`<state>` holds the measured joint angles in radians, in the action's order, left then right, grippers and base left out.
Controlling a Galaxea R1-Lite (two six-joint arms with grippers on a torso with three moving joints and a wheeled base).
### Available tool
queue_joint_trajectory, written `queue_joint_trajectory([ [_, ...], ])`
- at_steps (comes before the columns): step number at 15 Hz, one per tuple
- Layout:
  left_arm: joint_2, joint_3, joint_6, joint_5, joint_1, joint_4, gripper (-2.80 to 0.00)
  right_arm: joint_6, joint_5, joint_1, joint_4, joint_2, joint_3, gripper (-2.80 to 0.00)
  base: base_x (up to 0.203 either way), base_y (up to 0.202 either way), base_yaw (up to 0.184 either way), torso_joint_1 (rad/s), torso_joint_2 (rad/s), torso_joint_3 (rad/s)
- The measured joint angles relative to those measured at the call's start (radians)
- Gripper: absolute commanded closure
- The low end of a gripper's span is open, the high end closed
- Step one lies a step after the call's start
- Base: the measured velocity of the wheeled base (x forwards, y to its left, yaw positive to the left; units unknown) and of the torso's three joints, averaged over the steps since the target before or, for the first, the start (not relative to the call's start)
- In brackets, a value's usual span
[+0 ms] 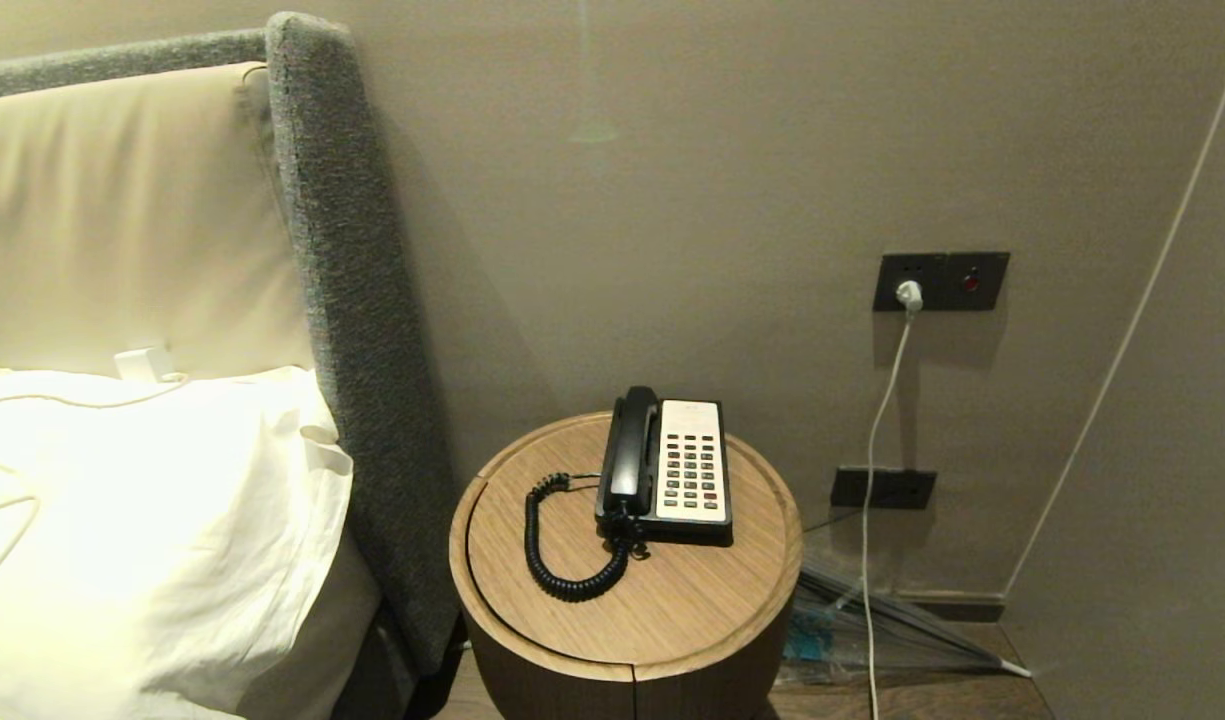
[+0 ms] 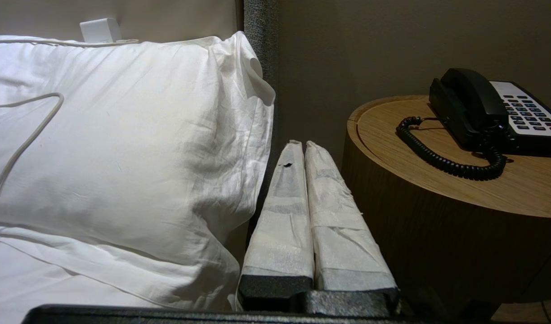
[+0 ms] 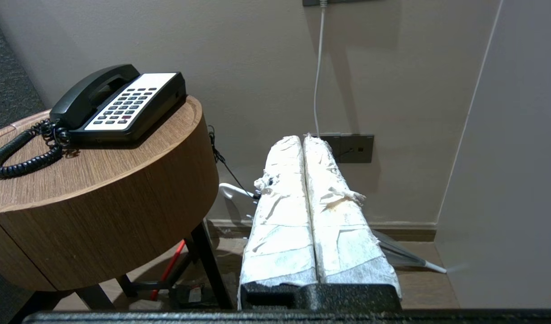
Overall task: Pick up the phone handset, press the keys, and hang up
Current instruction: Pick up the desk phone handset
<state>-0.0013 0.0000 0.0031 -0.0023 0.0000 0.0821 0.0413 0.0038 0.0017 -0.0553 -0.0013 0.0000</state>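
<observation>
Both grippers, left [image 2: 301, 146] and right [image 3: 302, 140], hang clenched and empty at about worktop [image 1: 672, 610] height, so release one's jaws before you straddle the handset [image 1: 632, 445] mid-length.

Head cam: above, facing down at round table [image 1: 672, 600]. Wrist cams: low, either side, level w/ tabletop, facing wall. All share phone [image 1: 687, 465].
</observation>
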Motion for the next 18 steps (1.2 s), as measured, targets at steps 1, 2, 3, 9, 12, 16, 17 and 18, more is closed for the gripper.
queue_joint_trajectory([
  [1, 0.000, 0.000, 0.000, 0.000, 0.000, 0.000, 0.00, 0.000, 0.000, 0.000, 0.000, 0.000, 0.000, 0.00, 0.000, 0.000, 0.000, 0.000, 0.00, 0.000],
  [2, 0.000, 0.000, 0.000, 0.000, 0.000, 0.000, 0.00, 0.000, 0.000, 0.000, 0.000, 0.000, 0.000, 0.00, 0.000, 0.000, 0.000, 0.000, 0.00, 0.000],
  [3, 0.000, 0.000, 0.000, 0.000, 0.000, 0.000, 0.00, 0.000, 0.000, 0.000, 0.000, 0.000, 0.000, 0.00, 0.000, 0.000, 0.000, 0.000, 0.00, 0.000],
  [9, 0.000, 0.000, 0.000, 0.000, 0.000, 0.000, 0.00, 0.000, 0.000, 0.000, 0.000, 0.000, 0.000, 0.00, 0.000, 0.000, 0.000, 0.000, 0.00, 0.000],
  [12, 0.000, 0.000, -0.002, 0.001, 0.000, 0.000, 0.00, 0.000, 0.000, 0.000, 0.000, 0.000, 0.000, 0.00, 0.000, 0.000, 0.000, 0.000, 0.00, 0.000],
  [16, 0.000, 0.000, -0.003, 0.001, 0.000, 0.001, 0.00, 0.000, 0.000, 0.000, 0.000, 0.000, 0.000, 0.00, 0.000, 0.000, 0.000, 0.000, 0.00, 0.000],
  [17, 0.000, 0.000, -0.003, 0.001, 0.000, 0.001, 0.00, 0.000, 0.000, 0.000, 0.000, 0.000, 0.000, 0.00, 0.000, 0.000, 0.000, 0.002, 0.00, -0.057],
  [18, 0.000, 0.000, -0.001, 0.001, 0.000, 0.000, 0.00, 0.000, 0.000, 0.000, -0.001, 0.000, 0.000, 0.00, 0.000, 0.000, 0.000, 0.002, 0.00, -0.114],
])
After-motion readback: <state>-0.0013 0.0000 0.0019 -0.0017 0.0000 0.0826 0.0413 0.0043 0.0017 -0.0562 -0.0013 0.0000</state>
